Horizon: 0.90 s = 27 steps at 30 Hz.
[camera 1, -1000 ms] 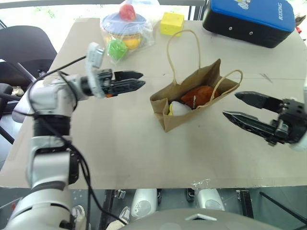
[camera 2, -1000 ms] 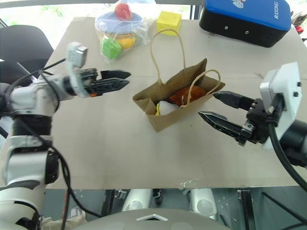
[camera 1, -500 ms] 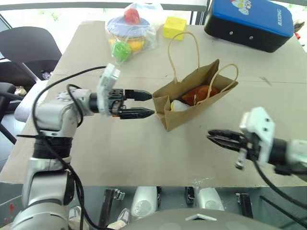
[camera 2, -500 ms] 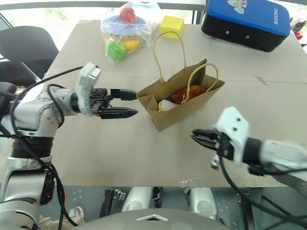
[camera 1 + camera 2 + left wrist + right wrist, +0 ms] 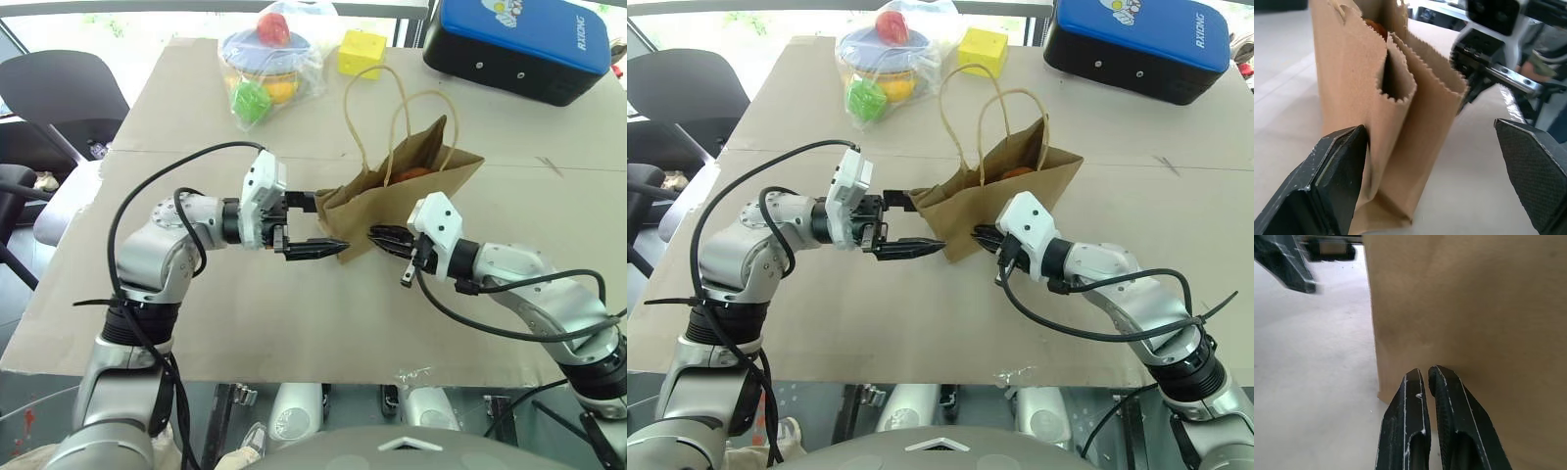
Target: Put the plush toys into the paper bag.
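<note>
The brown paper bag [image 5: 407,196] stands upright mid-table, its cord handles [image 5: 392,108] raised. In its mouth I see a bit of the brown-orange plush toy [image 5: 412,174]; the white plush toy is hidden inside. My left gripper [image 5: 328,223] is open, and its fingers straddle the bag's left end; in the left wrist view the bag [image 5: 1400,107] sits between them, close to one finger [image 5: 1337,176]. My right gripper [image 5: 375,235] is shut on nothing, with its tips against the bag's near side [image 5: 1474,308] low down.
At the table's far side lie a clear plastic bag of toys [image 5: 263,64], a yellow cube [image 5: 357,52] and a blue and black case [image 5: 524,44]. A dark chair [image 5: 59,98] stands off the left edge. The table's front edge [image 5: 294,377] is near.
The right gripper shut, then swung down and in to the bag's near side. The left gripper moved right to straddle the bag's end. The bag now stands more upright.
</note>
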{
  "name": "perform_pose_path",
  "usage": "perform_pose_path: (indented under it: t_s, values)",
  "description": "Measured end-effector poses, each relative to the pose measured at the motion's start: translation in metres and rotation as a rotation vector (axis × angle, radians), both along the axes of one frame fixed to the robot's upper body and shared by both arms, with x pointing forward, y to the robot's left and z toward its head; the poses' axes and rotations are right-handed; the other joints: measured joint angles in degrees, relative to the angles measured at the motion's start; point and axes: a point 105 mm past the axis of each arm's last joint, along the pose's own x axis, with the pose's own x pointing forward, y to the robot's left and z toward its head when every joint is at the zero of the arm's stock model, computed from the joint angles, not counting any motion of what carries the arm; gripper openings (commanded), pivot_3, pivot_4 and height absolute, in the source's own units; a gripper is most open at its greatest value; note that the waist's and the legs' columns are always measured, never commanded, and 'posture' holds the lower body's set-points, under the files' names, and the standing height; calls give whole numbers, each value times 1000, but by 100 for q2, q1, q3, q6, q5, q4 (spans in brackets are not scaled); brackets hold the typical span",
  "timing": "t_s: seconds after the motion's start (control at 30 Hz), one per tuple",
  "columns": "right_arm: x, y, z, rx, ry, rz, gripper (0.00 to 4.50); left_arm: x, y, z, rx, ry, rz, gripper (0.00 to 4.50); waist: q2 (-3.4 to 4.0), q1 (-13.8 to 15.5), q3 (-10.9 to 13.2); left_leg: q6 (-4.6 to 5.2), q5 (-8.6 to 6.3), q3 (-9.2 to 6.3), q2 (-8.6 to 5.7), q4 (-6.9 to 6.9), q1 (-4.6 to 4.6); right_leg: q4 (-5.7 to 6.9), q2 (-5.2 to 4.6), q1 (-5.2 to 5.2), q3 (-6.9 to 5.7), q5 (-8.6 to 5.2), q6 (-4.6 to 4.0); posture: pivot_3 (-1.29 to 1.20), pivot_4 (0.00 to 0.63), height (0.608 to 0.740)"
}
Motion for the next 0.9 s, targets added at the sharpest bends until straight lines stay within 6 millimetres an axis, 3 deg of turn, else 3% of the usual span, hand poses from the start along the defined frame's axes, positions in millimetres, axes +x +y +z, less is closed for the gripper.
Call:
perform_pose_path:
  t_s: [0.13,0.3,0.47,0.57,0.67,0.77,0.8,0.9]
  values:
    - [0,3,-2,12,14,17,149,12,-10,3,-31,-78,140,4500,-1,-1,-1,-1,0,-2,-6,1,1,2,-1,2,-1,0,0,0,150,740]
    - [0,0,-4,7,16,14,0,16,-24,0,-79,-114,205,2648,0,7,-1,-1,1,-4,-6,0,2,3,1,2,-5,0,0,0,150,740]
    - [-16,-19,1,20,-22,-38,0,19,-22,-5,-68,-180,173,228,2,7,-2,-1,1,-6,-7,0,1,1,-2,4,-6,0,0,0,150,740]
    - [-34,-39,3,-6,-43,-83,0,27,-14,-4,-46,-214,101,65,3,22,-2,0,0,-9,-15,0,3,3,-1,7,-14,-1,-1,0,150,740]
    - [-50,-64,-1,-51,-6,-147,729,36,-2,3,-9,-263,28,0,4,22,-4,3,-2,-8,-18,0,4,-2,0,11,-13,-1,0,0,150,740]
    - [-68,-102,-4,-108,29,-266,2285,44,8,8,27,-315,-84,0,4,29,-4,3,-2,-6,-21,2,5,-7,1,14,-12,0,1,0,150,740]
    - [-70,-108,-3,-115,28,-282,2440,45,11,8,33,-320,-100,0,4,27,-5,8,-5,-5,-22,2,5,-8,2,16,-12,0,1,0,150,740]
    - [-82,-131,7,-155,0,-339,4077,52,11,8,54,-340,-175,0,1,4,-7,22,-13,-8,-21,6,11,-7,6,22,-11,0,2,0,150,740]
